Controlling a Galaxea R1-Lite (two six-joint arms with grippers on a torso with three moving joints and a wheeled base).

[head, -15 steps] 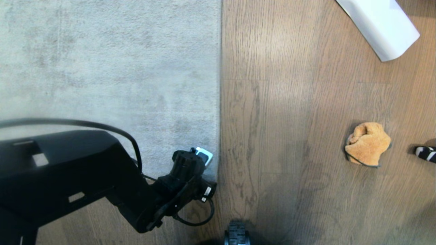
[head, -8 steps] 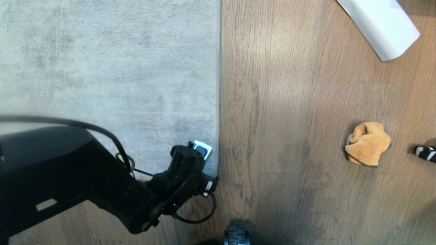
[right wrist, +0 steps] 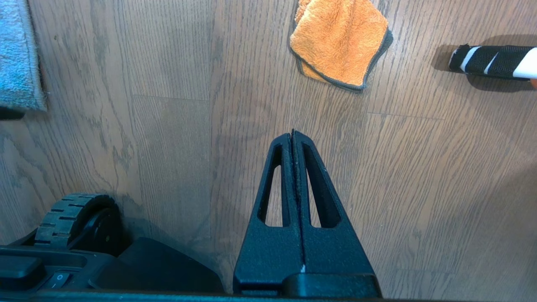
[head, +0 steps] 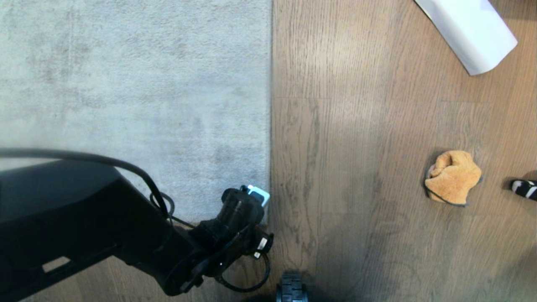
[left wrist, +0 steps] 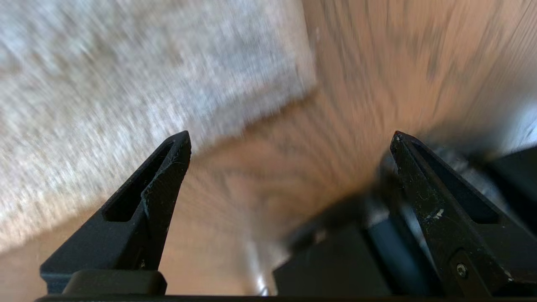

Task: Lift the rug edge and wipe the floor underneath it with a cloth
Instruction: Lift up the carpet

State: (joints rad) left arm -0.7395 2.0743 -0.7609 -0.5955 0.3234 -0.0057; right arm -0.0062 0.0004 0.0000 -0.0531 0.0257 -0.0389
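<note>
The left gripper [left wrist: 289,138] hangs spread wide above the rug edge [head: 268,184]; the right gripper [right wrist: 293,133] rests closed, empty, near the cloth [right wrist: 340,42].

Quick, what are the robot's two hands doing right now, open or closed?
Left gripper: open, holding nothing, at the rug edge corner.
Right gripper: closed, empty, above the floor near the cloth.
</note>
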